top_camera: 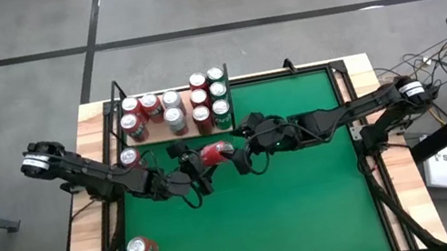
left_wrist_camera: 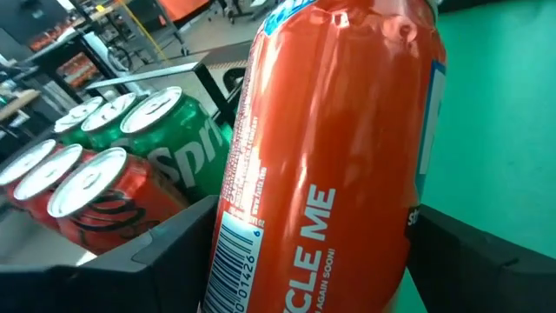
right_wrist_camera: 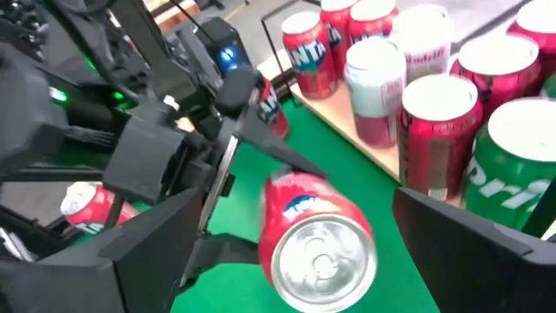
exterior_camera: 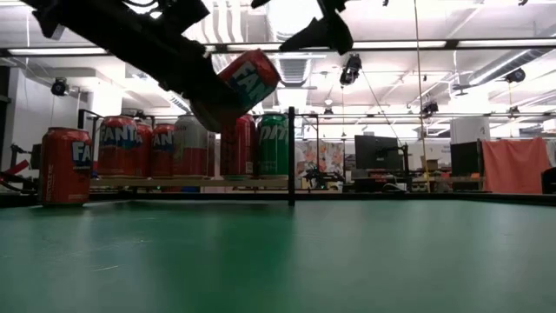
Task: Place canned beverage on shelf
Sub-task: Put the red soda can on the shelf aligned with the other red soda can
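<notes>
A red Fanta can (top_camera: 215, 153) hangs above the green table's middle with my left gripper (top_camera: 203, 166) shut on it. It fills the left wrist view (left_wrist_camera: 330, 148) and shows tilted in the low view (exterior_camera: 254, 76). My right gripper (top_camera: 243, 153) stands open just off the can's right-hand end. Its wrist view looks onto the can's silver lid (right_wrist_camera: 320, 252), with its fingers wide on either side. The shelf (top_camera: 172, 136), a pale wood panel at the far left, bears several red, white and green cans standing upright. My left gripper pinches the can's round wall near the barcode (left_wrist_camera: 233, 243) between its two fingers, one on each opposite side. The fingers come nearly level from the table's left and lie across the can. The can is lifted clear of the table and tilted, its lid end higher (exterior_camera: 265, 65).
A red can (top_camera: 128, 158) stands on the table next to the shelf's near left corner. Another (top_camera: 141, 248) stands near the front left corner. Thin black rods (exterior_camera: 291, 156) rise at the shelf's edge. Green felt stretches open on the near and right sides.
</notes>
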`<control>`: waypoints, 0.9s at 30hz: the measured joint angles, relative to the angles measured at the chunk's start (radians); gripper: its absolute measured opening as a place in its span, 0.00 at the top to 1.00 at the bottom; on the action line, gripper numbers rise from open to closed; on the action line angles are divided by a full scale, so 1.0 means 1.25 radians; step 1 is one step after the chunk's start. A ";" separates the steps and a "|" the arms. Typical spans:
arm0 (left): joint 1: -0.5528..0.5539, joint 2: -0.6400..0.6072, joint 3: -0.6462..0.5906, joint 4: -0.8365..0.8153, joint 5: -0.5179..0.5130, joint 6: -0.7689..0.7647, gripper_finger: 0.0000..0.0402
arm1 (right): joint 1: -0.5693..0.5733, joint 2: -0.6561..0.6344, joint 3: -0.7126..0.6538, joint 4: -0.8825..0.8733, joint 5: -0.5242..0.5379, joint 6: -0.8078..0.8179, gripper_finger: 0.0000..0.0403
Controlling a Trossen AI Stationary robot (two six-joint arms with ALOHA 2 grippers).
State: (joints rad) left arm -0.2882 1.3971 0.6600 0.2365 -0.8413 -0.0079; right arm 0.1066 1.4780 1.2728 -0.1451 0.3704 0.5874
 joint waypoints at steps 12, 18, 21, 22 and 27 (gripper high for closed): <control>-0.031 -0.183 -0.124 0.128 0.038 0.000 0.25 | 0.002 -0.022 0.000 0.003 0.019 -0.167 0.08; -0.036 -0.331 -0.208 0.238 0.108 0.030 0.25 | 0.003 -0.024 -0.002 0.011 0.017 -0.278 0.08; -0.036 -0.390 -0.245 0.312 0.162 0.054 0.25 | 0.004 -0.020 -0.027 0.071 -0.002 -0.346 0.08; -0.036 -0.406 -0.255 0.343 0.174 0.060 0.25 | 0.003 -0.017 -0.039 0.103 -0.021 -0.374 0.08; -0.036 -0.455 -0.292 0.456 0.232 0.086 0.25 | 0.004 0.047 -0.097 0.299 -0.051 -0.471 0.08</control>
State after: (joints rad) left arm -0.3327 0.8288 0.2945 0.8067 -0.5512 0.0996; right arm 0.1111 1.5362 1.1520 0.2285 0.3065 -0.0018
